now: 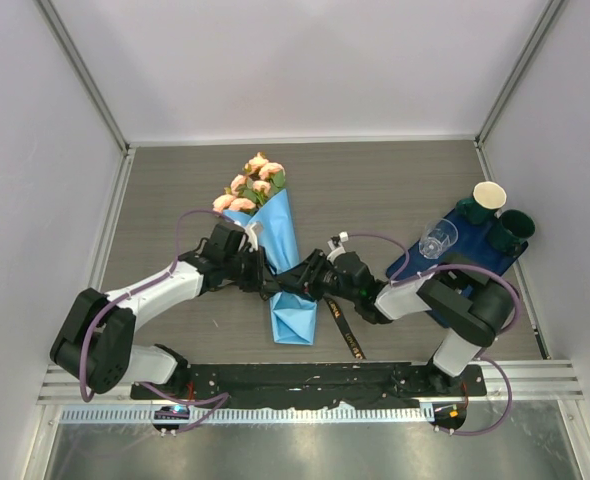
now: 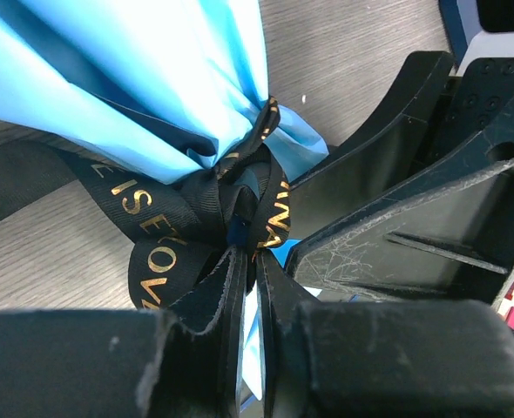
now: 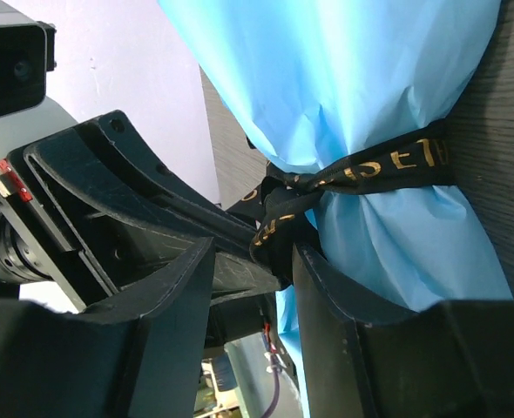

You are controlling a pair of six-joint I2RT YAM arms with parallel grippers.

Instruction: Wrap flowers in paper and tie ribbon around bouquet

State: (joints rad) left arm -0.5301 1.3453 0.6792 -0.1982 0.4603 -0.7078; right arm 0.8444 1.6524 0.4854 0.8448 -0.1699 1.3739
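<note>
A grey wood-grain table (image 1: pixel 405 180) stands boxed in by plain white walls (image 1: pixel 305 60) on three sides. The bouquet (image 1: pixel 278 250) lies flat at the table's middle. Its flowers (image 1: pixel 250 185), peach-pink roses, point toward the far wall, and its light blue paper (image 1: pixel 283 230) narrows toward the near edge. The black ribbon (image 2: pixel 144 209) with gold lettering is knotted around the bouquet's narrow waist. One tail trails on the table to the bouquet's right.

The left gripper (image 2: pixel 248 287) reaches in from the bouquet's left, its jaws pinched on the ribbon at the knot. The right gripper (image 3: pixel 253 261) comes from the bouquet's right, jaws apart with the knot in the gap between them.

Well to the bouquet's right lies a navy mat (image 1: pixel 475 262) holding a clear cup (image 1: pixel 437 240), a pale cup (image 1: pixel 489 195) and a dark green cup (image 1: pixel 516 228).
</note>
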